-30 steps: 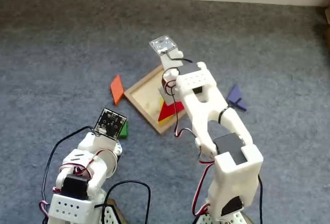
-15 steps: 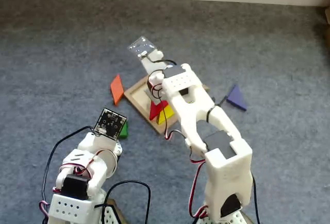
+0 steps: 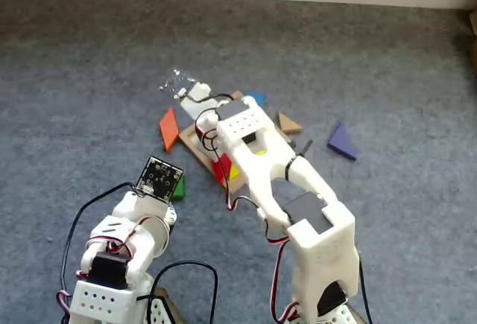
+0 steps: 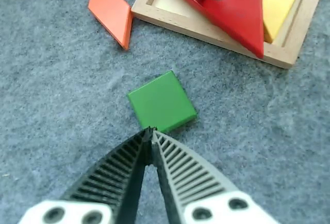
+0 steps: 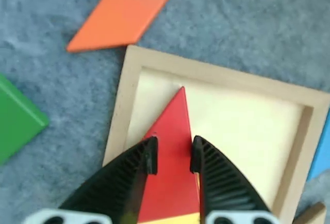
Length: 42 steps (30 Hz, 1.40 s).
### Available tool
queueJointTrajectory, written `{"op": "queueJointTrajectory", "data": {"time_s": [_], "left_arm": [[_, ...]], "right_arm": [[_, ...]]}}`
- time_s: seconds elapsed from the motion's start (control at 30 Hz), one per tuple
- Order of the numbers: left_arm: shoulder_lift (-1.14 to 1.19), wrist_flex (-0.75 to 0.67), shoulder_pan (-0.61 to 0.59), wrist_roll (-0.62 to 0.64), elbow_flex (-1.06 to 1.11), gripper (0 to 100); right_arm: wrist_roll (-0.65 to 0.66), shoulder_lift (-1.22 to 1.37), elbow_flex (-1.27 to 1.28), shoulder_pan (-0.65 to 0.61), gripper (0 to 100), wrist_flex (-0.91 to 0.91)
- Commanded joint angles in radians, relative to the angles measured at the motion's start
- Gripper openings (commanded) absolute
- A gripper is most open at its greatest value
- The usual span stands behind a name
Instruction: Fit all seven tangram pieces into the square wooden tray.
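high: right arm (image 3: 253, 138) stretched over tray (image 3: 195, 150), which holds red triangle (image 3: 220, 166) and yellow piece (image 3: 234, 172); green square (image 3: 178, 188) on tabletop (image 3: 89, 56) outside it | left wrist: left fingers (image 4: 178, 170) clenched, empty, tips at green square's edge | right wrist: right fingers (image 5: 129, 183) slightly parted, grasping red triangle inside tray

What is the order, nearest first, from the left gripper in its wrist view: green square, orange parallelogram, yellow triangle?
1. Green square, on the carpet just before the left gripper.
2. Orange parallelogram, on the carpet beside the tray.
3. Yellow triangle, inside the tray.
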Motion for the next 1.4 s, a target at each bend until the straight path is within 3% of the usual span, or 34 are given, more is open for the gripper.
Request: {"op": "queueJointTrajectory", "data": {"time_s": [0.0,0.43,0.67,1.37], "left_arm": [[-0.016,0.005,-0.002,0.005,0.019,1],[-0.016,0.005,-0.002,0.005,0.019,1],[-0.016,0.005,-0.002,0.005,0.019,1],[-0.016,0.005,-0.002,0.005,0.019,1]], "right_arm": [[0.012,-0.042,-0.048,-0.019,10.9,0.058],[0.008,-0.386,0.243,0.005,10.9,0.053],[0.008,-0.323,0.372,0.062,10.9,-0.082],[0.006,-0.13,0.219,0.024,10.9,-0.174]]}}
